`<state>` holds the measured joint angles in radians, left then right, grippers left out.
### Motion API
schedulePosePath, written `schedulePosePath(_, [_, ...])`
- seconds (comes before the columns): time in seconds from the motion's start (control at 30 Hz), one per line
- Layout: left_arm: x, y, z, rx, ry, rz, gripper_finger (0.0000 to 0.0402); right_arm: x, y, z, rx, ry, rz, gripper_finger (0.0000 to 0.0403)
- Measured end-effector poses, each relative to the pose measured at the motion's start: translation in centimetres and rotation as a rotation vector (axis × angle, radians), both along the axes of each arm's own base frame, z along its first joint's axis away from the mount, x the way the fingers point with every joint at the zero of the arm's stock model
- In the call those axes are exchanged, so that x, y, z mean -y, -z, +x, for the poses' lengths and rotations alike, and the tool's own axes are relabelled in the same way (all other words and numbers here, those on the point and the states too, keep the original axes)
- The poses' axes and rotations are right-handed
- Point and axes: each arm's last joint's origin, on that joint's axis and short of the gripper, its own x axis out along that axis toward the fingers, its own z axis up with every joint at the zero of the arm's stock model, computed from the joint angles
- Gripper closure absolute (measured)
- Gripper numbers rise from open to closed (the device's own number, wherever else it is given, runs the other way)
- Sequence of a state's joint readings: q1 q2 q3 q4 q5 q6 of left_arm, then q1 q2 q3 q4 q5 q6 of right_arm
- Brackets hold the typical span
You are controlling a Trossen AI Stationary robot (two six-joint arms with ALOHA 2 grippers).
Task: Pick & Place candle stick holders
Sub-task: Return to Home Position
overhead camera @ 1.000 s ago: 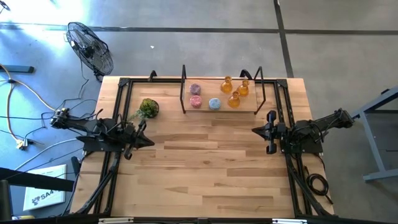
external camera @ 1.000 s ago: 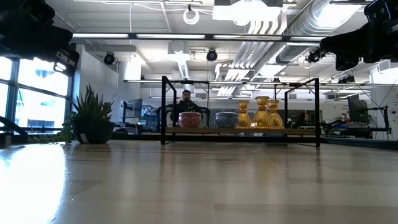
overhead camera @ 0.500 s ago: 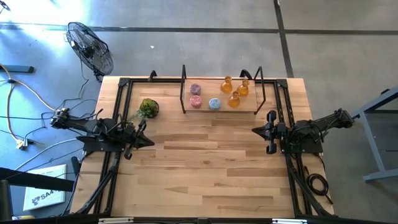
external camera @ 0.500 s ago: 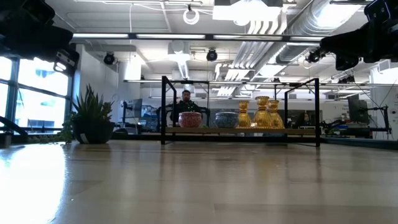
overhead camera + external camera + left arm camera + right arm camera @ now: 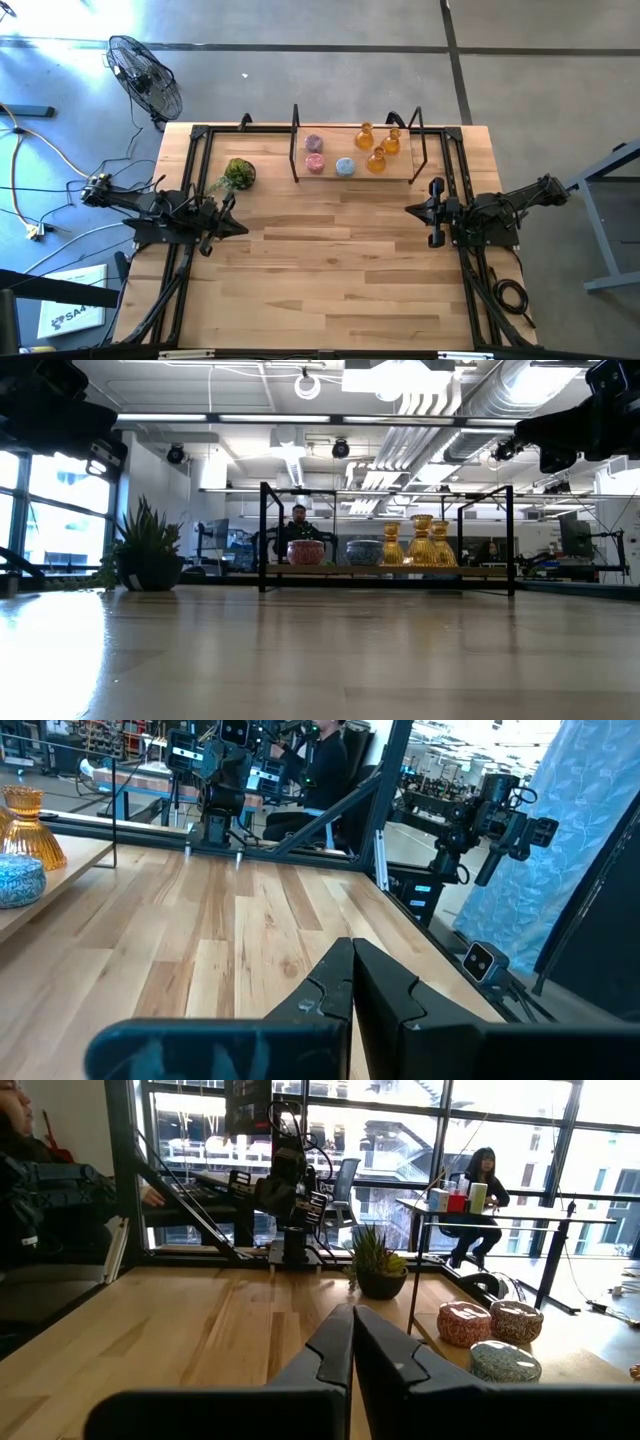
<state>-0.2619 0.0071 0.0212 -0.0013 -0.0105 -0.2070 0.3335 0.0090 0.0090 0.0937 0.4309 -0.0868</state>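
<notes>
Several glass candle stick holders stand on a low wooden shelf with a black frame (image 5: 298, 140) at the table's far side. Three are amber (image 5: 377, 161) (image 5: 421, 540), two pink (image 5: 314, 163) (image 5: 465, 1323) and one light blue (image 5: 346, 167) (image 5: 18, 880). My left gripper (image 5: 226, 212) (image 5: 351, 952) is shut and empty near the table's left edge. My right gripper (image 5: 418, 210) (image 5: 352, 1318) is shut and empty near the table's right edge. Both hover above the table, well short of the shelf.
A green leafy plant ball (image 5: 238, 174) (image 5: 378, 1270) stands on the table to the left of the shelf. Bare wood tabletop (image 5: 330, 260) lies between the two arms. A floor fan (image 5: 145, 78) stands beyond the far left corner. People sit in the room behind.
</notes>
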Motion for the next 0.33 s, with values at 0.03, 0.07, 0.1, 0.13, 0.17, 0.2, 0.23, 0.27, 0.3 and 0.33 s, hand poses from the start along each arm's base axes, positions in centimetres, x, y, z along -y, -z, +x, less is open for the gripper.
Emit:
schedulePosePath(0.03, [0.00,0.00,0.00,0.000,0.000,0.000,0.0401,0.00,0.00,0.00,0.000,0.000,0.000,0.0396])
schedulePosePath(0.07, [0.00,0.00,0.00,0.000,0.000,0.000,0.0401,0.00,0.00,0.00,0.000,0.000,0.000,0.0396])
schedulePosePath(0.1, [0.00,0.00,0.00,0.000,0.000,0.000,0.0401,0.00,0.00,0.00,0.000,0.000,0.000,0.0396])
schedulePosePath(0.13, [0.00,0.00,0.00,0.000,0.000,0.000,0.0401,0.00,0.00,0.00,0.000,0.000,0.000,0.0395])
schedulePosePath(0.17, [0.00,0.00,0.00,0.000,0.000,0.000,0.0401,0.00,0.00,0.00,0.000,0.000,0.000,0.0395])
schedulePosePath(0.2, [0.00,0.00,0.00,0.000,0.000,0.000,0.0401,0.00,0.00,0.00,0.000,0.000,0.000,0.0394])
schedulePosePath(0.23, [0.00,0.00,0.00,0.000,0.000,0.000,0.0401,0.00,0.00,0.00,0.000,0.000,0.000,0.0394])
schedulePosePath(0.27, [0.00,0.00,0.00,0.000,0.000,0.000,0.0401,0.00,0.00,0.00,0.000,0.000,0.000,0.0394])
schedulePosePath(0.3, [0.00,0.00,0.00,0.000,0.000,0.000,0.0401,0.00,0.00,0.00,0.000,0.000,0.000,0.0394])
schedulePosePath(0.33, [0.00,0.00,0.00,0.000,0.000,0.000,0.0401,0.00,0.00,0.00,0.000,0.000,0.000,0.0394])
